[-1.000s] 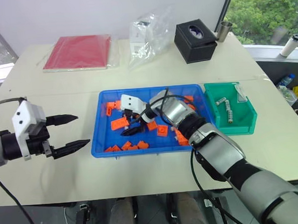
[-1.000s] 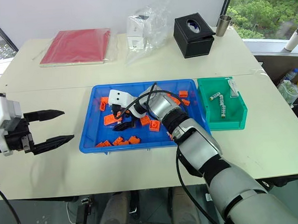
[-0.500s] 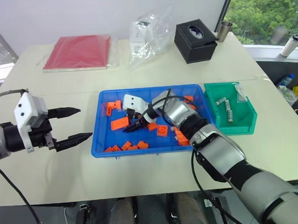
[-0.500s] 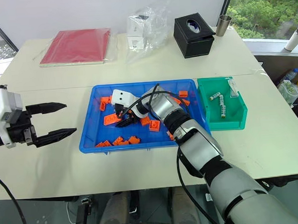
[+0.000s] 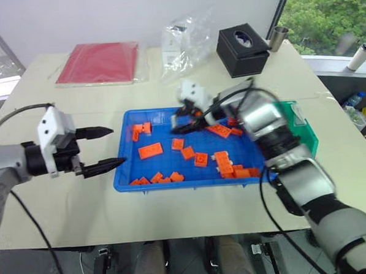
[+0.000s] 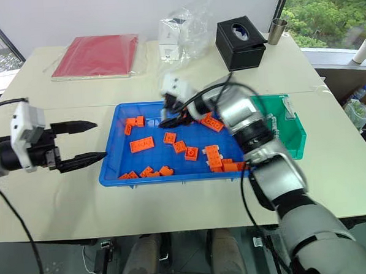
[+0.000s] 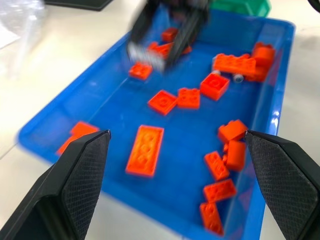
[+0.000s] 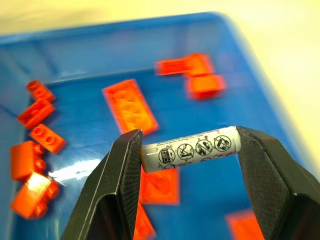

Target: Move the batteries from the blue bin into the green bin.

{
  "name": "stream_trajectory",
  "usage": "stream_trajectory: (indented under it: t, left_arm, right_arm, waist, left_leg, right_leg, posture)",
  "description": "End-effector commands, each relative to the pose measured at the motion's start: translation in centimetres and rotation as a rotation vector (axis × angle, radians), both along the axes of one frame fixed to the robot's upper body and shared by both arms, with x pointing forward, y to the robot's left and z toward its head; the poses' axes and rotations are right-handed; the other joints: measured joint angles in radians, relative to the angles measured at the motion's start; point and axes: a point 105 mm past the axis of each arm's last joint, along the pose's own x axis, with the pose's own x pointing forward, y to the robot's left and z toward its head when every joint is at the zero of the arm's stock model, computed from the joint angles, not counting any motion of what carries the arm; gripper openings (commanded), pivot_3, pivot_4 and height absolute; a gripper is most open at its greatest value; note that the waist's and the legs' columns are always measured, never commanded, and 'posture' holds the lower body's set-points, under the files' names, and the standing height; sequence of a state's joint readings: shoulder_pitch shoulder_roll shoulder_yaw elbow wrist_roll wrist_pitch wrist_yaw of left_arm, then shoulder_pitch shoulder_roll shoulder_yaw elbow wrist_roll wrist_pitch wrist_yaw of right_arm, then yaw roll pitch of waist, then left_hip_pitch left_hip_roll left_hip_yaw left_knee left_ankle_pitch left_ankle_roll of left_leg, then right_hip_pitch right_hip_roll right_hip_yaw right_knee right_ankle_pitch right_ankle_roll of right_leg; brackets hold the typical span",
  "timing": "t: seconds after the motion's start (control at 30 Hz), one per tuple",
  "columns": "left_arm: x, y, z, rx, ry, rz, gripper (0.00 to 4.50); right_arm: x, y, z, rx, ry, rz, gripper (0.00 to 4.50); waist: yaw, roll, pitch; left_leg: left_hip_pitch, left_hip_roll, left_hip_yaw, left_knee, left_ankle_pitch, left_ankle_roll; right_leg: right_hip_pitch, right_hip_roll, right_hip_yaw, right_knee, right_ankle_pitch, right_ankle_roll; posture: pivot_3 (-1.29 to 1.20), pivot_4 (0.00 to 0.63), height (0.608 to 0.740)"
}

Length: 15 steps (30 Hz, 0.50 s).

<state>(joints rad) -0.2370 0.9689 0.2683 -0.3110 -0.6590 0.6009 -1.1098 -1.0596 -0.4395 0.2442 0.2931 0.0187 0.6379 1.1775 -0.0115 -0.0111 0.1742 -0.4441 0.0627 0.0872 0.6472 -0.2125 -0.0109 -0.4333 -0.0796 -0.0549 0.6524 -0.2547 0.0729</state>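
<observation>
Right gripper (image 8: pixel 187 150) pinches a battery (image 8: pixel 190 148) end to end, up above the blue bin (image 5: pixel 127 181)!
Carry it level across to the green bin (image 6: pixel 294 148), seemingly clear; left gripper (image 5: pixel 101 150) waits spread.

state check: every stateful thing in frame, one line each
right end effector: shut on battery, lifted above the blue bin
battery: clamped end to end, off the bin floor
left end effector: open, holding nothing, beside the bin's left edge
blue bin: holds scattered orange bricks
green bin: partly hidden behind the right arm
tissue box: upright
</observation>
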Motion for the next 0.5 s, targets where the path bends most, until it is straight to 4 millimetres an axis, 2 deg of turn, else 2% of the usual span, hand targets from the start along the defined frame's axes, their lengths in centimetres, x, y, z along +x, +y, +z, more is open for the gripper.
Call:
stream_trajectory:
  t: [0.03,0.1,0.17,0.23,0.37,0.43,0.5]
  left_arm:
    - [0.5,-0.8,0.7,0.001,-0.037,-0.039,4.5]
    - [0.8,-1.0,0.8,-0.002,-0.037,-0.054,4.5]
    - [1.4,-1.3,0.9,-0.006,-0.038,-0.073,4.5]
    - [1.6,-1.6,0.8,-0.006,-0.037,-0.091,4.5]
    - [1.8,-2.0,0.7,-0.002,-0.035,-0.123,4.5]
    - [2.0,-2.2,0.8,-0.002,-0.037,-0.136,4.5]
    - [2.1,-2.4,0.8,-0.003,-0.039,-0.145,4.5]
  right_arm:
    - [-0.3,-4.1,2.4,0.02,-0.072,-0.121,2.23]
    - [-0.6,-6.8,2.7,0.013,-0.086,-0.203,2.23]
    - [-1.1,-11.6,2.4,-0.011,-0.093,-0.359,2.23]
    - [-2.0,-14.8,2.0,-0.034,-0.092,-0.465,2.23]
    - [-3.5,-19.1,0.6,-0.083,-0.079,-0.626,2.23]
    - [-4.0,-20.7,0.0,-0.095,-0.069,-0.696,3.3]
    - [-4.2,-21.2,-0.5,-0.114,-0.076,-0.718,4.13]
  waist:
    - [0.002,0.0,0.0]
    - [0.0,0.0,0.0]
    - [0.002,0.0,0.0]
    - [0.004,0.0,0.0]
    - [-0.004,0.0,0.0]
    - [-0.007,0.0,0.0]
    - [-0.006,0.0,0.0]
  left_leg:
    - [0.0,0.0,0.0,0.0,0.0,0.0]
    - [0.0,0.0,0.0,0.0,0.0,0.0]
    - [0.0,0.0,0.0,0.0,0.0,0.0]
    - [0.0,-0.001,0.0,0.0,0.0,0.0]
    - [0.0,0.0,0.001,0.0,0.0,0.0]
    - [0.001,0.0,0.001,0.0,0.0,0.0]
    - [0.001,0.0,0.0,0.0,0.0,0.0]
  right_leg:
    - [0.0,0.0,0.0,0.0,0.0,0.0]
    - [0.0,0.0,0.0,0.0,0.0,0.0]
    - [0.0,0.0,0.0,-0.001,0.0,0.0]
    - [0.0,0.0,0.0,-0.001,0.0,0.0]
    - [0.0,0.0,0.0,-0.001,0.0,0.0]
    - [0.0,0.001,0.001,-0.001,0.0,0.0]
    - [0.0,0.001,0.001,-0.001,0.0,0.0]
  posture:
    - [0.0,0.15,0.736]
    - [0.0,0.15,0.736]
    - [0.0,0.15,0.736]
    - [0.0,0.15,0.736]
    - [0.0,0.15,0.736]
    - [0.0,0.15,0.736]
    - [0.0,0.15,0.736]
